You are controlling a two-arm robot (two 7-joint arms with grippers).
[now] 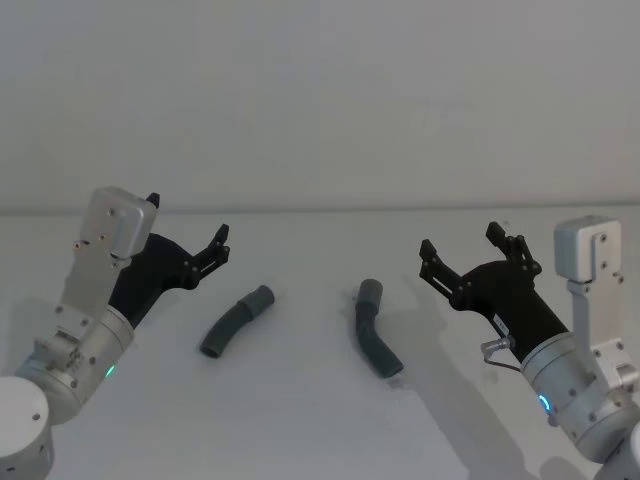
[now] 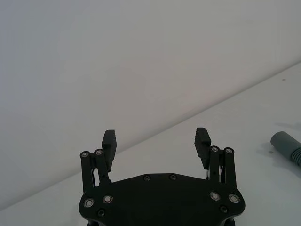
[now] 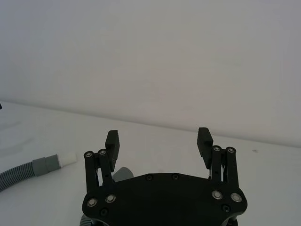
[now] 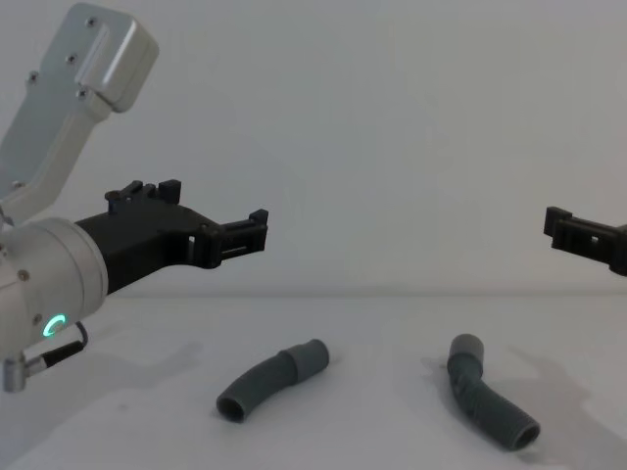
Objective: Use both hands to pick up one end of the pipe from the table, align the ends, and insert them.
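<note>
— Pipe first: where is it lying, seen from the head?
— Both pieces are lying on the table (image 1: 300,440), well apart. The left piece (image 1: 237,322) is curving toward the middle, and the right piece (image 1: 376,340) is bending toward the near edge.
— And the grippers?
— The left gripper (image 1: 187,220) is hovering left of the left piece, fingers spread wide, gripping nothing. The right gripper (image 1: 461,240) is hovering right of the right piece, spread just as wide.
— What is the left wrist camera giving?
— The left gripper (image 2: 155,136) is gaping toward the line where table (image 2: 263,188) is meeting wall (image 2: 141,47). A grey cuff (image 2: 283,142) is lying on the table off to one side, apart from the fingers.
— The right wrist?
— The right gripper (image 3: 159,137) is gaping too. Beyond it a ribbed piece (image 3: 19,175) is lying flat, with a white tip (image 3: 68,158) sticking out of its end. A second cuff (image 3: 123,173) is peeking out just beside one finger; whether they are touching, I cannot tell.
— And the chest?
— The pieces are resting side by side on the table (image 4: 372,441), the left piece (image 4: 269,380) and the right piece (image 4: 487,403), each showing a hollow end toward the camera. The left gripper (image 4: 210,204) is hanging above and left of the left piece, clear of the table, with a green ring (image 4: 51,325) glowing on its arm. The right gripper (image 4: 560,225) is poking in at the right edge, high above the right piece; its spread I cannot judge from here.
</note>
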